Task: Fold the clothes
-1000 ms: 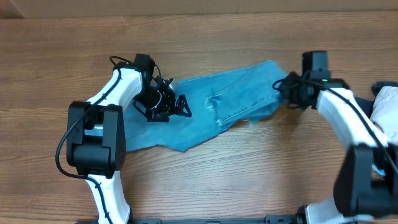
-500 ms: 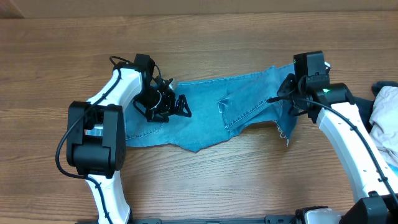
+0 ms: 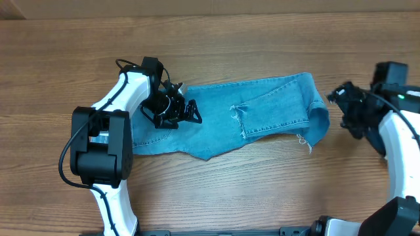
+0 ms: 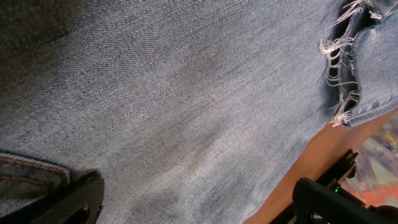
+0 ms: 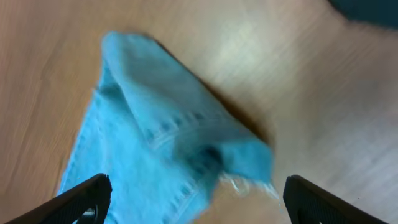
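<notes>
Though clamped on right end of jeans second ago, now let go and drawn off rightward, clear of cloth, jaws spread wide: right gripper. Unmoved above left part of denim, jaws wide apart: left gripper. Light blue, stretched left-to-right across mid table; right end doubled back over itself, frayed hem on top near middle.
</notes>
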